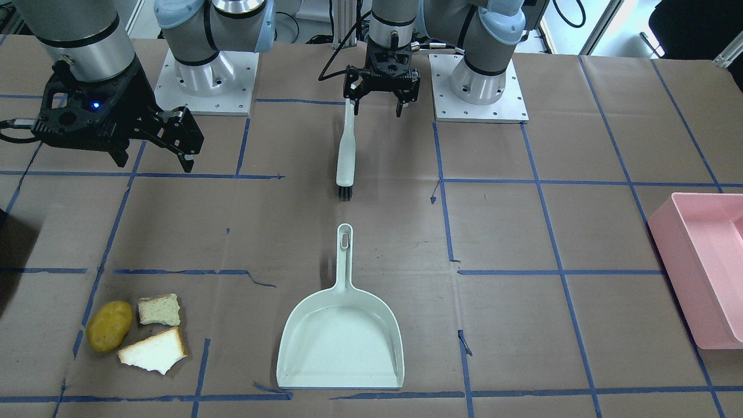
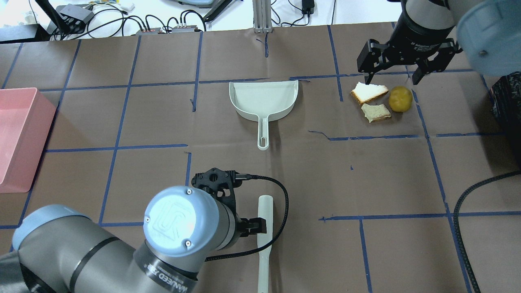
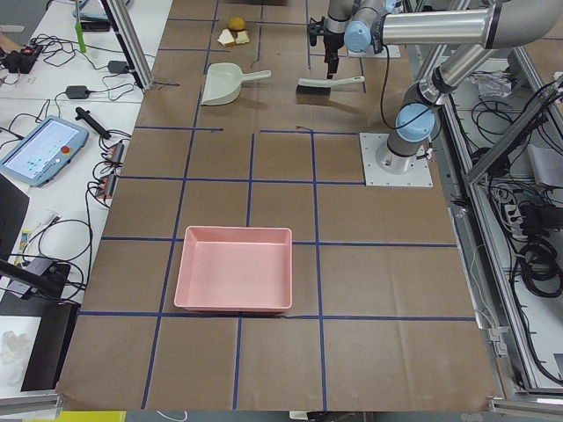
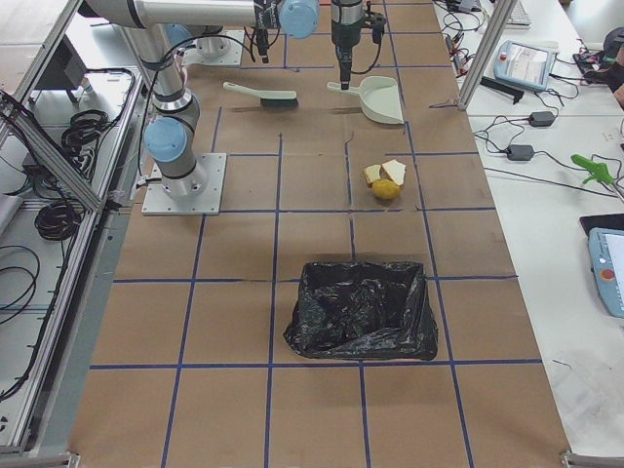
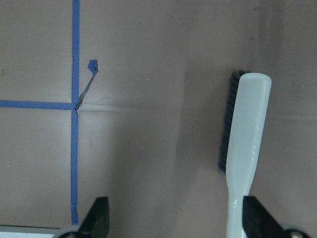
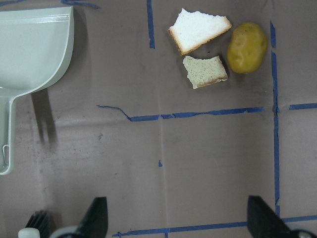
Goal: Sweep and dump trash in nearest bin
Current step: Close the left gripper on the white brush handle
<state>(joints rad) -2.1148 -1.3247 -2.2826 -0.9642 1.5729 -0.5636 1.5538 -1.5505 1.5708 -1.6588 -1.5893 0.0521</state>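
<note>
At the top centre of the front-facing view, the left gripper [image 1: 377, 110] hangs spread and empty over the butt end of the brush [image 1: 345, 154]. The handle lines up with one finger, not with the gap. I judge the step to be picking up the brush. The wrist should slide sideways until the handle lies between the fingers, then descend and close. At upper left the right gripper [image 1: 157, 162] is released and holds nothing. The potato [image 1: 109, 325], bread chunk [image 1: 158, 309] and bread wedge [image 1: 154, 350] cluster at lower left. The dustpan [image 1: 341, 342] lies at bottom centre, apart from them, with its mouth toward the bottom edge, not toward the scraps.

In the overhead view, the right gripper hovers above the scraps at upper right. Bare table [image 2: 325, 179] spreads below them, giving room for a sweep. The pink bin [image 2: 20, 122] sits at the left edge, well apart.

In the left wrist view, the fingertips [image 5: 99, 215] stand wide at the bottom corners, and the handle runs under the right-hand one.

In the right wrist view, open surface separates the dustpan at upper left from the scraps at upper right.

In the exterior right view, the black bag bin [image 4: 361, 312] at lower centre looks the nearer one.
</note>
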